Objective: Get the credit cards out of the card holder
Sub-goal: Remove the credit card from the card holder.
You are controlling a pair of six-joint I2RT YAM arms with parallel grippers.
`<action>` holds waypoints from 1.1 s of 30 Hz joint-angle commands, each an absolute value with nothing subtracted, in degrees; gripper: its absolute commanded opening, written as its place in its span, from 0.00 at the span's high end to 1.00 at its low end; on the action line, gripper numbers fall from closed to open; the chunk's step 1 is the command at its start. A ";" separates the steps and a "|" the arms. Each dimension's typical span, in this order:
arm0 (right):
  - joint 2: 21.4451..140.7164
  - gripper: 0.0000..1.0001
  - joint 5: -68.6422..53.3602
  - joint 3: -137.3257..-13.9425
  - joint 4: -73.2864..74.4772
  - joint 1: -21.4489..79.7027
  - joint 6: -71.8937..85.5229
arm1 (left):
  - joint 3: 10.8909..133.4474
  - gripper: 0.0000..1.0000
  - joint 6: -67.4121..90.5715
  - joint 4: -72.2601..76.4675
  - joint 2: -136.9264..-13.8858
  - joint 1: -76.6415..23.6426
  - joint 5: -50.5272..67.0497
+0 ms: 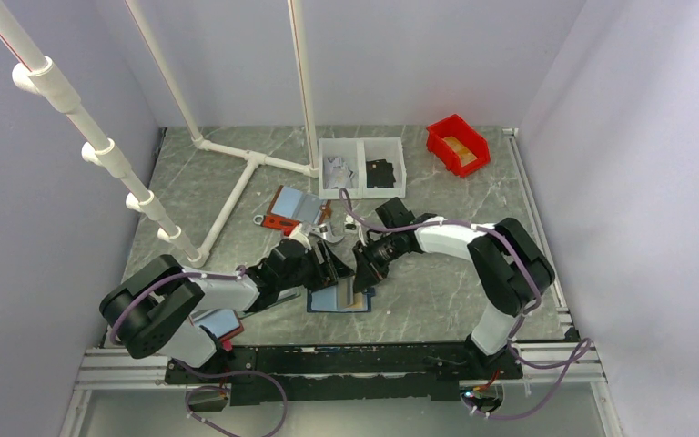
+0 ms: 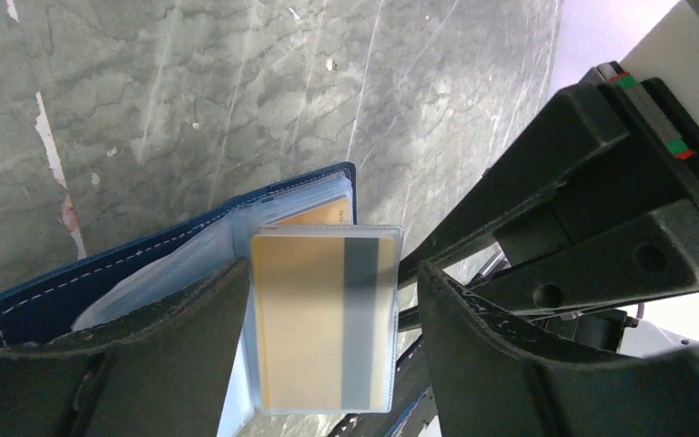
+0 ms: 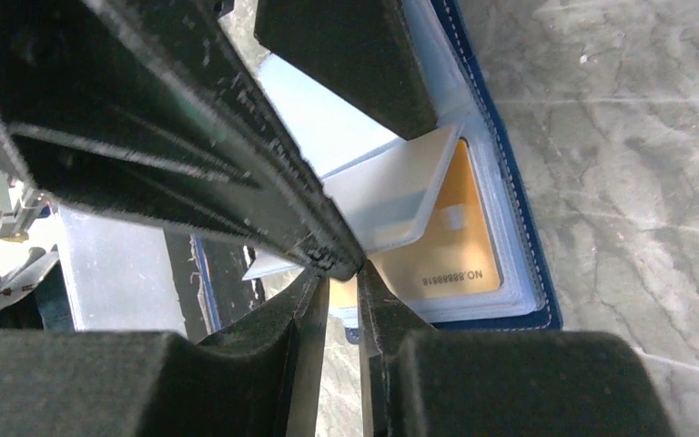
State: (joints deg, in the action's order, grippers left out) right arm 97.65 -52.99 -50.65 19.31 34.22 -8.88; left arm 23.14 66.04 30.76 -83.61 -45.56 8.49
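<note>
Navy holder (image 2: pixel 27 305) lies open. A gold card (image 2: pixel 314 319) in a clear sleeve (image 3: pixel 391 196) stands above it. My right gripper (image 3: pixel 340 287) is slightly open beside the sleeve, and the left gripper (image 2: pixel 330 273) is spread around it.

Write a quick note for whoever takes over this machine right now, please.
Left gripper: open, straddling the raised clear sleeve.
Right gripper: slightly open, close to that sleeve's edge.
Card holder: open on the table.
Gold card sits inside the raised sleeve; second gold card in a holder pocket.
Done: holder opened.
To do: pull every card out.
</note>
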 commanded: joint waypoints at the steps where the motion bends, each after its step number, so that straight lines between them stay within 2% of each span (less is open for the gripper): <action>1: 98.73 0.80 -54.24 -53.58 17.79 34.69 -7.63 | 22.69 0.27 66.76 32.83 -82.11 -45.44 9.19; 20: 103.05 0.80 -62.42 -54.94 13.40 34.80 -0.09 | 15.86 0.27 63.19 22.27 -64.34 -45.44 6.29; 27: 103.88 0.79 -64.31 -54.75 11.96 34.87 2.20 | 16.47 0.27 61.02 25.71 -65.71 -45.72 10.83; 33: 104.25 0.78 -65.01 -54.80 11.57 35.11 2.89 | 17.54 0.28 61.12 25.84 -68.93 -46.91 10.14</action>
